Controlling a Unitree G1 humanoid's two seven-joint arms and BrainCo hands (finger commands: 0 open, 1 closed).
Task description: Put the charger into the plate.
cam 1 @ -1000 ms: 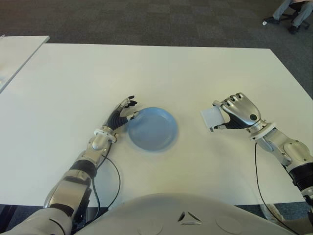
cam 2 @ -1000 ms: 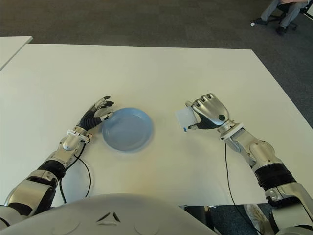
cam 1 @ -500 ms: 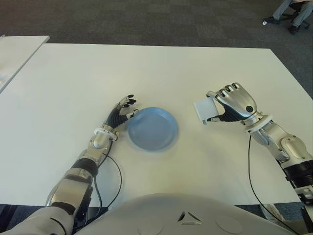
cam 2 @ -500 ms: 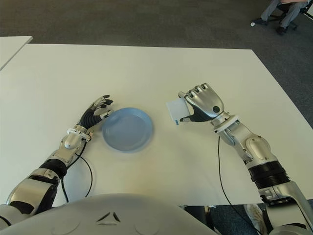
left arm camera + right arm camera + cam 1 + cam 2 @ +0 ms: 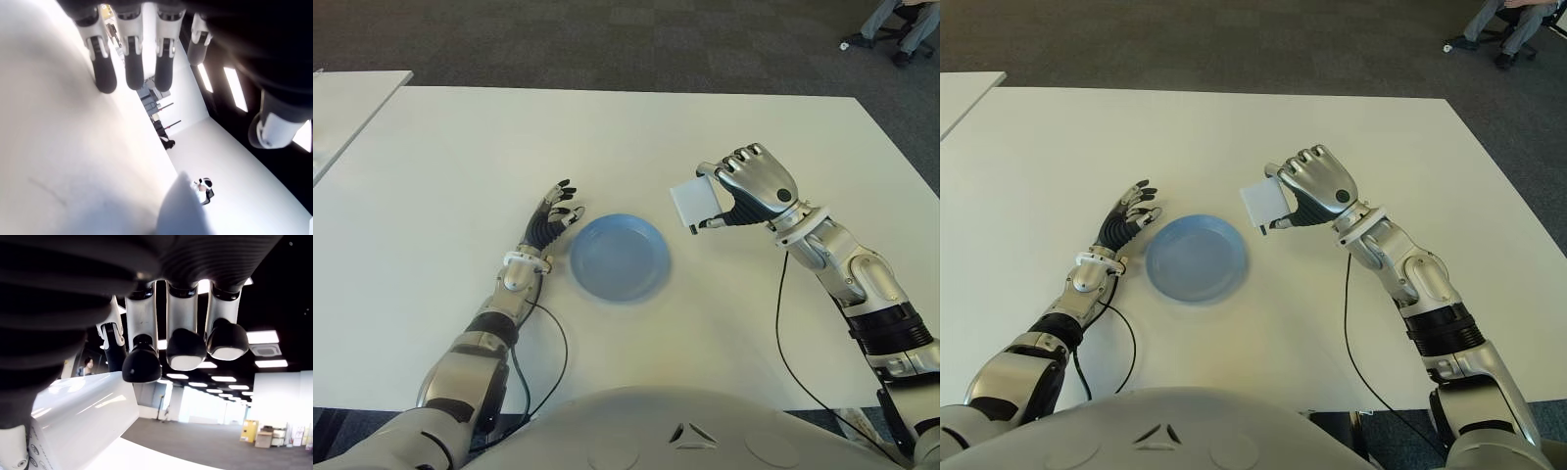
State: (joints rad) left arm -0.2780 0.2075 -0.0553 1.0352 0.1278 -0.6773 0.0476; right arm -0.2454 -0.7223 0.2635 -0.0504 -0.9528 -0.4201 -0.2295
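We see the right hand (image 5: 751, 186) raised above the white worktop (image 5: 636, 127), fingers clenched around the white charger (image 5: 693, 204), which it carries just to the right of the blue plate (image 5: 619, 258) and apart from it. The left hand (image 5: 548, 216) shows just left of the plate, fingers spread and grasping nothing.
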